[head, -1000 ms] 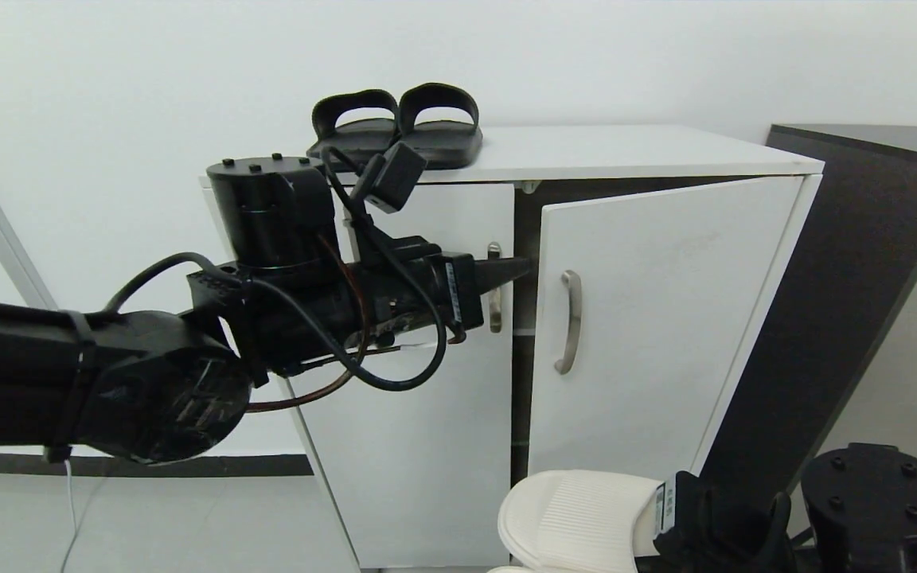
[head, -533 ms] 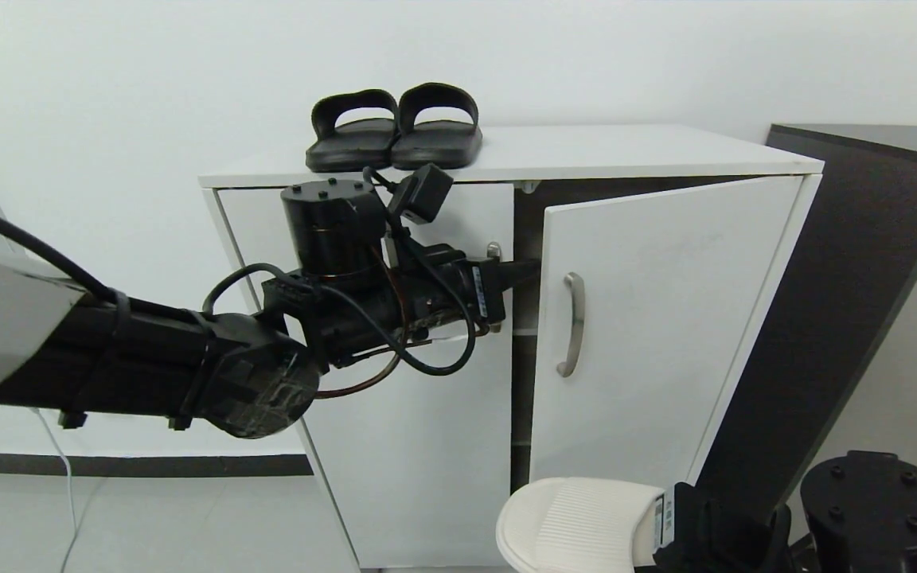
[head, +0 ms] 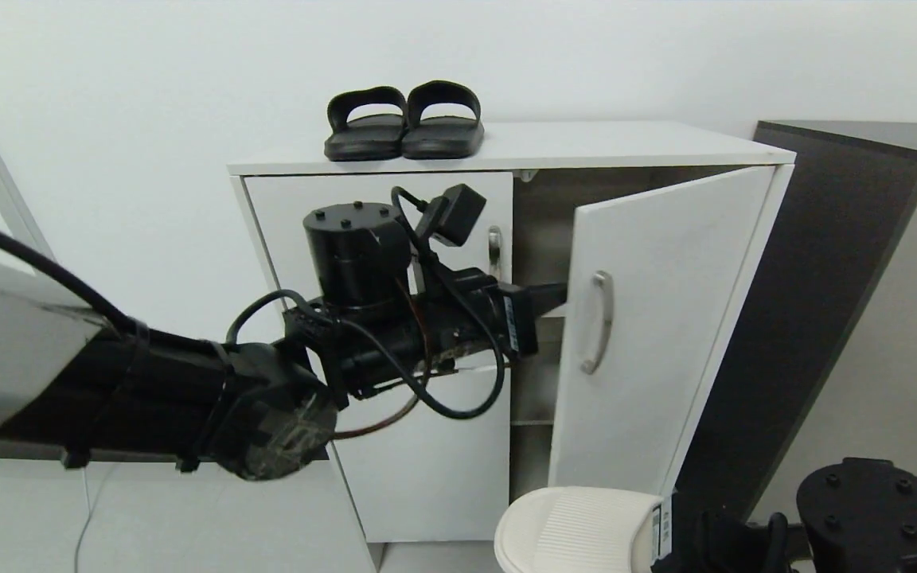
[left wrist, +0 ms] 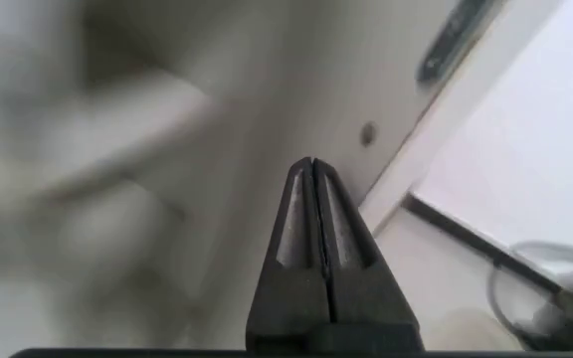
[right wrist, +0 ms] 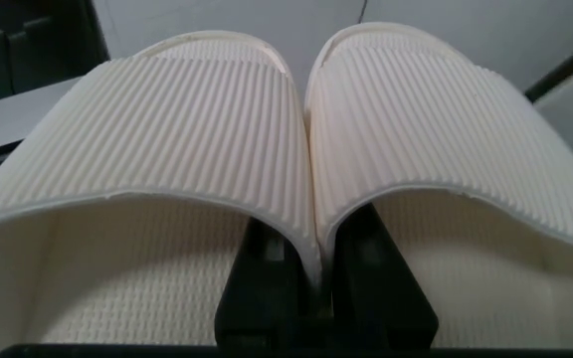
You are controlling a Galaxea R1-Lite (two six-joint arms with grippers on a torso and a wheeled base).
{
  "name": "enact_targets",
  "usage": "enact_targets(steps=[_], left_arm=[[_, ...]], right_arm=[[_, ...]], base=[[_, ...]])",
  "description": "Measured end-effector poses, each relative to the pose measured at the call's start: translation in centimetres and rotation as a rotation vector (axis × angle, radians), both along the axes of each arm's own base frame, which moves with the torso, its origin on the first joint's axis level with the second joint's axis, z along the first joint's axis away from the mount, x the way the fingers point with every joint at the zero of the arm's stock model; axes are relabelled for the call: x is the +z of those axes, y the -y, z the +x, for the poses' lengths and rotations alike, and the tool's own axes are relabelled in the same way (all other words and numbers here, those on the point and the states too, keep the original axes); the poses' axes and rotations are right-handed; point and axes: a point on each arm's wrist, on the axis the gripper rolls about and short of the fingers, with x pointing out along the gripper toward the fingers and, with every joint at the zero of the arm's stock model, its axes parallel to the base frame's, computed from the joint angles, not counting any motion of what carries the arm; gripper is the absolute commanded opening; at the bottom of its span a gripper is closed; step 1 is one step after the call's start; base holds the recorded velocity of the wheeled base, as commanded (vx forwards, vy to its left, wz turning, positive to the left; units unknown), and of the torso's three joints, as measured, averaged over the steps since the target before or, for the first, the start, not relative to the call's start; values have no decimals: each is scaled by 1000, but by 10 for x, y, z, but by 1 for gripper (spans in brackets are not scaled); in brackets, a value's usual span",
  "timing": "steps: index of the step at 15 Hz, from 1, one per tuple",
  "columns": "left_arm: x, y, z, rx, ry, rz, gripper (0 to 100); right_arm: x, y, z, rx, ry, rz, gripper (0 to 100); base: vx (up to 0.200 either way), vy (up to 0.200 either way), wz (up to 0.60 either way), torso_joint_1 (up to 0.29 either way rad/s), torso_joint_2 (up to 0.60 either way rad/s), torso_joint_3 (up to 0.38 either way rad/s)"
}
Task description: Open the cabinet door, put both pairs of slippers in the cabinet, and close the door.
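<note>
From the head view, the cabinet [head: 626, 143] stands with its right-hand door [head: 665, 334] swung noticeably wider than a second ago. The dark gap beside the shut left door has grown enough to show a shelf [head: 534, 374] inside. The whole picture has also slid a little, so part of that shift is the camera's. The left gripper [head: 552, 296] has followed the door outward, and its tip sits at the door's free edge, level with the top of the door handle [head: 598, 322]. Whether it presses on the inner face is hidden. The black slippers [head: 403, 121] rest side by side on the cabinet's top, above the left door. The cream slippers [head: 574, 525] are held low in front of the open door.

In the left wrist view, the left gripper [left wrist: 313, 229] has its two fingers pressed flat together on nothing, with blurred pale cabinet panels beyond.

In the right wrist view, the right gripper [right wrist: 311, 293] is clamped on the touching inner walls of the cream slippers [right wrist: 167, 149], carrying both at once.

The opening step is still under way. The door needs much more swing before the cream pair goes in.
</note>
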Motion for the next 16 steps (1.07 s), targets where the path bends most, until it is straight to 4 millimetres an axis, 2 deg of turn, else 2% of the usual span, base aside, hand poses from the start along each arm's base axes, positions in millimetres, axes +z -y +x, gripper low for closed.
enact_targets(steps=[2, 6, 9, 11, 14, 16], left_arm=[[3, 3, -12, -29, 15, -5, 0], [7, -17, -7, 29, 22, -10, 0], [1, -51, -11, 106, -7, 12, 0], [-3, -79, -26, 166, -29, 27, 0], [-9, -132, -65, 329, -59, 43, 0], [-10, -161, -97, 472, -71, 49, 0]], right_arm=[[-1, 0, 0, -1, -2, -3, 0], [-2, 0, 0, 0, -4, -6, 0], [-2, 0, 1, -1, -4, -5, 0], [-2, 0, 0, 0, -4, -4, 0], [-2, 0, 1, -1, -4, -5, 0], [-1, 0, 1, -2, -3, -4, 0]], base=[[-100, 0, 0, 4, 1, 1], [0, 0, 0, 0, 0, 0], [0, 0, 0, 0, 0, 0], [0, 0, 0, 0, 0, 0], [0, 0, 0, 0, 0, 0], [0, 0, 0, 0, 0, 0]])
